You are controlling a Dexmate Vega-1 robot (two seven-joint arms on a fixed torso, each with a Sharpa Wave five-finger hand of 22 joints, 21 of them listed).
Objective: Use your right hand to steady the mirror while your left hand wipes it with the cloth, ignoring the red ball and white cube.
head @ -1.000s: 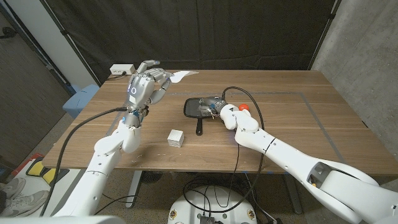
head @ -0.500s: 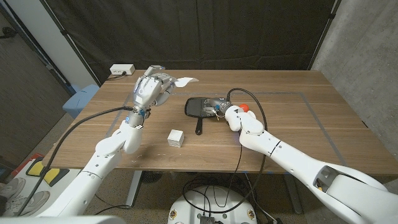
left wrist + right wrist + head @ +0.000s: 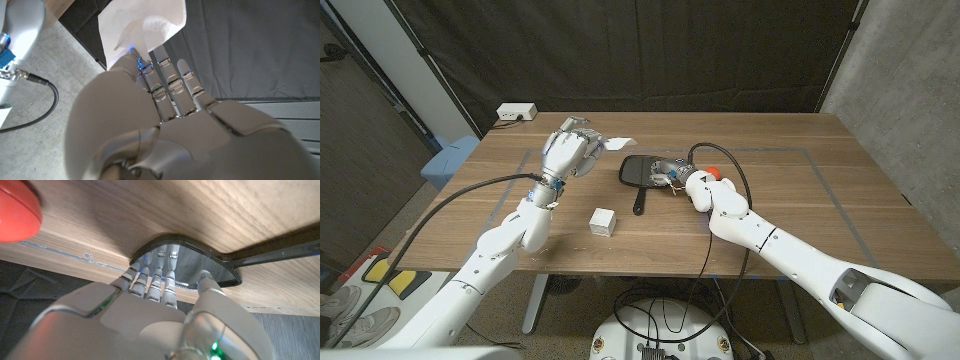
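Note:
A black hand mirror (image 3: 637, 172) lies on the wooden table (image 3: 790, 190), its handle pointing toward the front edge. My right hand (image 3: 675, 174) rests on the mirror's right rim; in the right wrist view its fingers (image 3: 157, 280) press on the glass of the mirror (image 3: 220, 270). My left hand (image 3: 568, 150) is raised to the left of the mirror and holds a white cloth (image 3: 614, 144), whose free end hangs toward the mirror. The left wrist view has the cloth (image 3: 145, 22) pinched at the fingertips of that hand (image 3: 165, 115).
A white cube (image 3: 604, 221) sits near the front edge, left of the mirror handle. A red ball (image 3: 713, 173) lies just right of my right hand, also in the right wrist view (image 3: 17, 210). A white power strip (image 3: 516, 112) is at the back left corner.
My left hand has carried the cloth rightward and lower, closer to the mirror. My right hand stays on the mirror's rim.

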